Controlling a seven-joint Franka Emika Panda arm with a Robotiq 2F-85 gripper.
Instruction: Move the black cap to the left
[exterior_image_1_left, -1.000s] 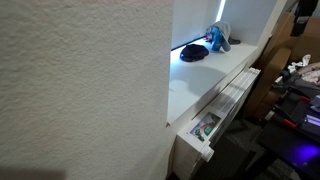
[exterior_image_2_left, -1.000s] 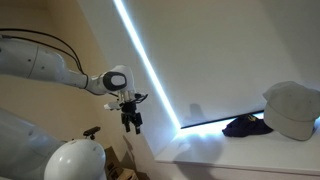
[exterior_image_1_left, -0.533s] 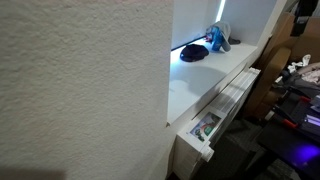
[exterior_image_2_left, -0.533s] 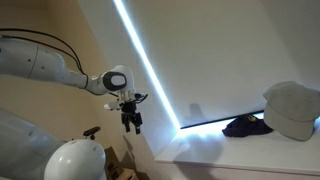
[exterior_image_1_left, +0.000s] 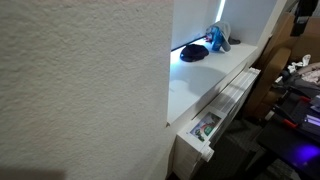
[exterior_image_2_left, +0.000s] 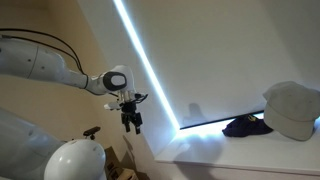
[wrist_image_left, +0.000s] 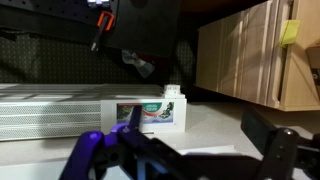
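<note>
The black cap (exterior_image_1_left: 193, 52) lies flat at the far end of a white shelf (exterior_image_1_left: 190, 95), right next to an upright blue and white object (exterior_image_1_left: 217, 38). It also shows in an exterior view (exterior_image_2_left: 245, 126), beside a pale rounded object (exterior_image_2_left: 291, 110). My gripper (exterior_image_2_left: 131, 121) hangs in the air well away from the shelf and the cap, fingers pointing down. In the wrist view the gripper (wrist_image_left: 195, 140) is open and empty, with its dark fingers at the bottom of the frame. The cap is out of the wrist view.
A textured white wall (exterior_image_1_left: 80, 90) blocks much of an exterior view. A white radiator (exterior_image_1_left: 207, 127) with a colourful picture sits under the shelf. The radiator's white end with a green label (wrist_image_left: 150, 112) stands below the gripper. Wooden cabinets (wrist_image_left: 250, 50) are at the right.
</note>
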